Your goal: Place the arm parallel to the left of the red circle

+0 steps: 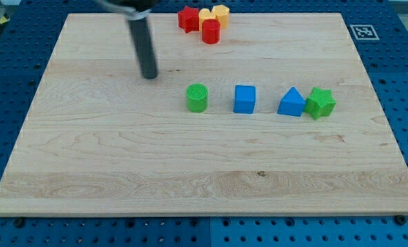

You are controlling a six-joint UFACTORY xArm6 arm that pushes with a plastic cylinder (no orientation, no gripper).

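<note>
The red circle [211, 31], a short red cylinder, stands near the view's top, touching a red star [188, 18] on its upper left and a yellow block [207, 16] behind it. My tip [149, 75] rests on the wooden board [87, 158], to the left of and below the red circle, about ninety pixels away. The dark rod rises from the tip toward the view's top.
A second yellow block [220, 13] sits at the top right of the cluster. A green cylinder [198, 97], a blue cube [244, 99], a blue triangle [292, 103] and a green star [320, 103] stand in a row across the board's middle.
</note>
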